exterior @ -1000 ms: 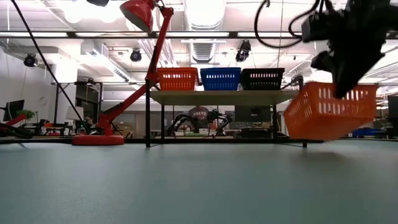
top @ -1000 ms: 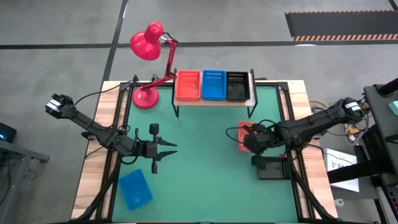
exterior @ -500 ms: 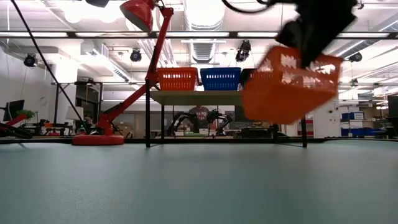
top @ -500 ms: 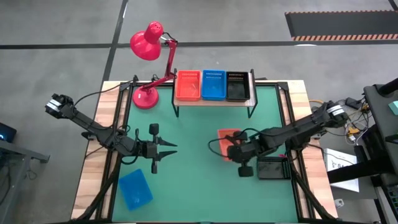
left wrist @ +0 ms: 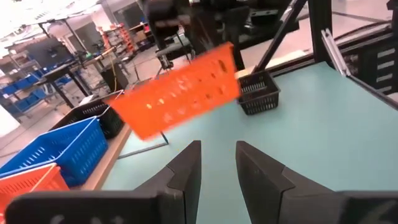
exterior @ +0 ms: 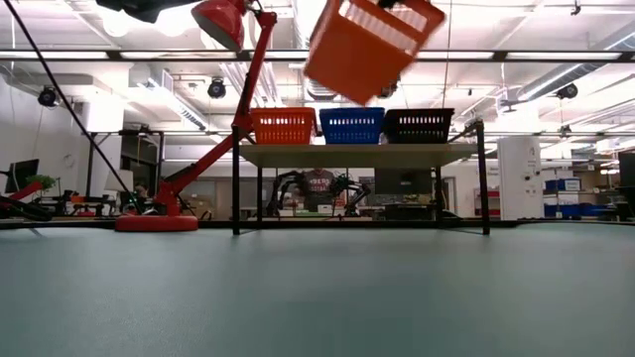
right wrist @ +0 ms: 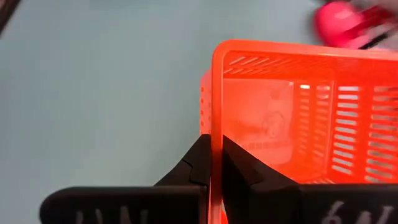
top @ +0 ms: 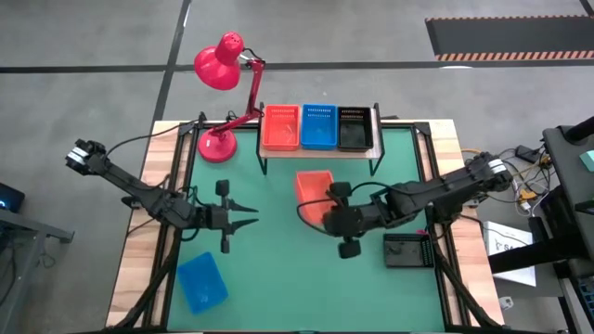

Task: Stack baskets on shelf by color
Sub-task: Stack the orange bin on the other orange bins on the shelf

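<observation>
My right pincer point(right wrist: 212, 163) is clamped on the thin rim of an orange-red basket point(top: 314, 188); my two dark fingers point(right wrist: 198, 163) pinch that rim from either side, so I hold it by one wall only. From my wrist the basket is cut off at the edges and I see just part of its slotted, glossy plastic walls and smooth floor. In the low view it hangs tilted, high above the table point(top: 278, 269), with its top corner cropped out and my pincer out of the frame. From above, my arm covers the side of the basket nearest me.

Ahead of my pincer stands the shelf point(top: 320, 151), a pale wooden board on thin black legs, carrying three baskets side by side: orange-red point(top: 280, 127), blue point(top: 318, 127) and black point(top: 355, 128), all mesh-sided and rectangular. Behind my pincer, close to my arm, a black basket point(top: 407, 250) sits on the table, not covered by the arm.

My left pincer point(top: 249, 211) hangs over the table well away from the held basket, its fingers point(left wrist: 186, 171) parted with nothing between them. A blue basket point(top: 202, 282) lies just behind it, near the table's corner. A red desk lamp point(top: 220, 67) stands beside the shelf.
</observation>
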`<state>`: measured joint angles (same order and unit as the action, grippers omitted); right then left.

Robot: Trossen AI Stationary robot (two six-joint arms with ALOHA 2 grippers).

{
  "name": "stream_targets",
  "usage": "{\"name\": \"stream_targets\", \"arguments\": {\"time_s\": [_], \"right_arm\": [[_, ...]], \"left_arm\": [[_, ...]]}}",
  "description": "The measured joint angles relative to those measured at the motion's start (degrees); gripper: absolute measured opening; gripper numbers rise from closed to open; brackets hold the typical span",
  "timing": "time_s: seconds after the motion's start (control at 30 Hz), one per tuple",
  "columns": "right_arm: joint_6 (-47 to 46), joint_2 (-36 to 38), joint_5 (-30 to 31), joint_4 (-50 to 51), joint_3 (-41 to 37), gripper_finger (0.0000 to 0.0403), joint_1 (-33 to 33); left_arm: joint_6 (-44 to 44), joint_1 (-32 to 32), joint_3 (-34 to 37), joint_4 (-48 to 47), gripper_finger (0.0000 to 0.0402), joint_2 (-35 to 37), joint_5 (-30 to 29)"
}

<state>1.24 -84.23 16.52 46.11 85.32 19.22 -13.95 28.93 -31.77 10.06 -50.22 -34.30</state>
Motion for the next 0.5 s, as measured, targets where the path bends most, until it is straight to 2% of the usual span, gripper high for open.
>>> {"name": "stream_targets", "arguments": {"time_s": [0.23,0.5], "right_arm": [[3.12,-0.31,14.0,-0.69,5.31,0.0012,-0.88],[6.58,-1.04,14.58,-1.21,10.62,0.0012,-5.49]], "left_arm": [[0.19,0.0,0.0,-0.02,0.0084,0.53,-0.03],[0.17,0.0,-0.05,0.07,0.0084,0.66,-0.05]]}}
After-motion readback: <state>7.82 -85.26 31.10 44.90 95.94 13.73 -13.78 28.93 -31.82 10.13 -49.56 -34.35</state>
